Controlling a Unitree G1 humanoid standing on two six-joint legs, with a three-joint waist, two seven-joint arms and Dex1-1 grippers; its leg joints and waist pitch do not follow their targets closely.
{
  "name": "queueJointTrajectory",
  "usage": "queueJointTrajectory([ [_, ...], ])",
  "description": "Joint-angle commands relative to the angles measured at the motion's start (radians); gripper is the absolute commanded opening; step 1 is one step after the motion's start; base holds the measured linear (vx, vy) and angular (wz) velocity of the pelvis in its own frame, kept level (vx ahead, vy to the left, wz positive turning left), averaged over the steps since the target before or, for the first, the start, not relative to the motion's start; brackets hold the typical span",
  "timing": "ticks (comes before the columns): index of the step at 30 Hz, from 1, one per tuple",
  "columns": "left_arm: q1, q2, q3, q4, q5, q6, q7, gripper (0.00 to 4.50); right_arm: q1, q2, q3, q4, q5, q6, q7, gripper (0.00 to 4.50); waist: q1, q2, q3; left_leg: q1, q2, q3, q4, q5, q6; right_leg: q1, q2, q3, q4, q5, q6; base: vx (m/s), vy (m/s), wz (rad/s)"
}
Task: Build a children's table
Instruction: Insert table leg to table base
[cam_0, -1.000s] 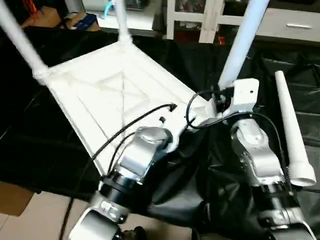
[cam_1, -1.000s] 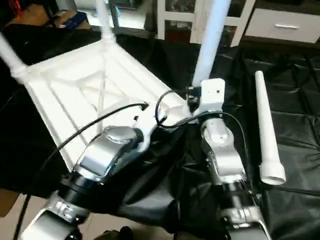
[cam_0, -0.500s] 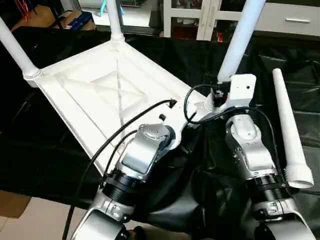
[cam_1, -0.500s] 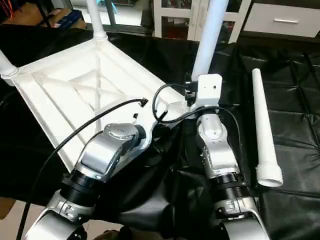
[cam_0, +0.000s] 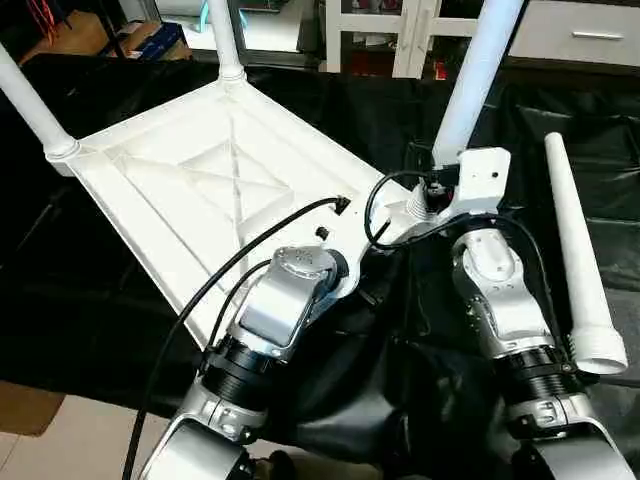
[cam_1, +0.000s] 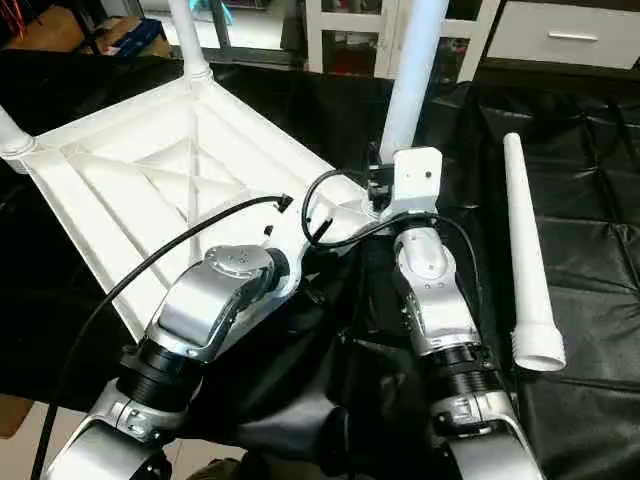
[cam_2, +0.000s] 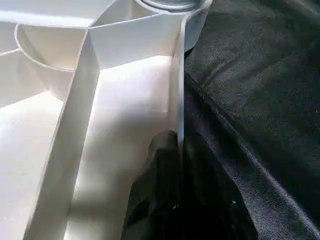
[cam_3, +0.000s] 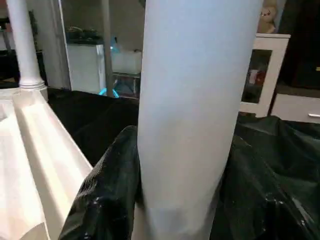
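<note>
1. Right gripper (cam_3: 182, 200) closes its two black fingers (cam_3: 107, 190) around the upright leg (cam_0: 470, 90) standing in the tabletop's near-right corner socket.
2. Left gripper (cam_2: 177, 165) is pinched shut on the thin rim wall of the tabletop (cam_0: 215, 190), on the near edge just beside that socket.
3. That tabletop lies upside down on black sheeting (cam_0: 60, 290), ribbed underside up, with two more legs (cam_0: 30, 105) standing at its far corners.
4. One loose leg (cam_0: 578, 270) lies flat on the sheeting, well right of the right arm.
</note>
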Motion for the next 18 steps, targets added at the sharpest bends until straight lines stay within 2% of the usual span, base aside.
queueJointTrajectory([
  [1, -0.016, 0.008, 0.008, -0.091, -0.040, 0.005, -0.020, 0.00, 0.094, -0.044, -0.013, 0.159, -0.055, 0.101, -0.004, 2.17, 0.008, -0.011, -0.050, 0.015, 0.072, -0.036, -0.050, -0.145, 0.137, 0.036, -0.026, 0.008, -0.034, -0.043, -0.277, 0.000, 0.000, 0.00],
  [3, -0.017, 0.010, 0.007, -0.090, -0.044, 0.004, -0.018, 0.00, 0.094, -0.048, -0.009, 0.152, -0.061, 0.096, -0.003, 2.62, 0.009, -0.008, -0.051, 0.015, 0.072, -0.035, -0.047, -0.121, 0.146, 0.036, -0.026, 0.008, -0.030, -0.017, -0.285, 0.000, 0.000, 0.00],
  [5, -0.018, 0.013, 0.006, -0.089, -0.048, 0.003, -0.016, 0.00, 0.095, -0.053, -0.002, 0.143, -0.075, 0.090, -0.009, 2.67, 0.011, -0.010, -0.053, 0.016, 0.071, -0.035, -0.043, -0.105, 0.149, 0.037, -0.025, 0.007, -0.027, -0.001, -0.291, 0.000, 0.000, 0.00],
  [6, -0.018, 0.015, 0.006, -0.089, -0.049, 0.001, -0.017, 0.00, 0.098, -0.056, 0.001, 0.131, -0.081, 0.084, -0.007, 2.67, 0.019, -0.008, -0.066, 0.021, 0.070, -0.032, -0.030, -0.048, 0.170, 0.034, -0.024, 0.010, -0.016, 0.084, -0.310, 0.000, 0.000, 0.00],
  [7, -0.018, 0.016, 0.006, -0.088, -0.049, -0.001, -0.017, 0.00, 0.100, -0.057, 0.000, 0.123, -0.078, 0.082, -0.003, 2.67, 0.022, -0.012, -0.066, 0.010, 0.069, -0.036, -0.023, 0.029, 0.202, 0.038, -0.023, 0.009, -0.003, 0.162, -0.321, 0.000, 0.000, 0.00],
  [8, -0.018, 0.016, 0.006, -0.088, -0.049, -0.001, -0.017, 0.00, 0.100, -0.057, -0.001, 0.122, -0.078, 0.082, -0.002, 2.67, 0.025, -0.010, -0.064, 0.009, 0.070, -0.036, -0.021, 0.050, 0.218, 0.036, -0.024, 0.008, -0.001, 0.177, -0.324, 0.000, 0.000, 0.00],
  [9, -0.018, 0.018, 0.006, -0.087, -0.049, -0.003, -0.017, 0.00, 0.104, -0.058, -0.002, 0.109, -0.076, 0.073, 0.007, 2.67, 0.027, -0.008, -0.061, 0.008, 0.071, -0.034, -0.018, 0.053, 0.239, 0.033, -0.026, 0.008, -0.001, 0.160, -0.327, 0.000, 0.000, 0.00],
  [12, -0.019, 0.022, 0.005, -0.086, -0.052, -0.005, -0.016, 0.00, 0.111, -0.065, 0.004, 0.081, -0.088, 0.057, 0.016, 2.67, 0.031, -0.007, -0.060, 0.005, 0.073, -0.036, -0.014, 0.031, 0.246, 0.029, -0.026, 0.007, -0.003, 0.090, -0.318, 0.000, 0.000, 0.00],
  [13, -0.020, 0.023, 0.005, -0.085, -0.053, -0.006, -0.015, 0.00, 0.114, -0.064, 0.001, 0.070, -0.084, 0.057, 0.022, 2.67, 0.031, -0.008, -0.057, 0.004, 0.073, -0.035, -0.016, 0.015, 0.244, 0.027, -0.025, 0.007, -0.006, 0.067, -0.315, 0.000, 0.000, 0.00],
  [16, -0.021, 0.030, 0.000, -0.088, -0.065, -0.006, -0.010, 0.00, 0.118, -0.069, -0.003, 0.049, -0.085, 0.057, 0.028, 2.67, 0.032, -0.008, -0.053, 0.006, 0.074, -0.035, -0.023, -0.073, 0.205, 0.026, -0.026, 0.007, -0.014, -0.042, -0.299, 0.000, 0.000, 0.00],
  [18, -0.022, 0.035, -0.002, -0.088, -0.069, -0.008, -0.011, 0.00, 0.125, -0.072, -0.006, 0.028, -0.075, 0.051, 0.043, 2.67, 0.032, -0.008, -0.055, 0.005, 0.072, -0.036, -0.021, -0.061, 0.201, 0.026, -0.025, 0.008, -0.011, -0.027, -0.293, 0.000, 0.000, 0.00],
])
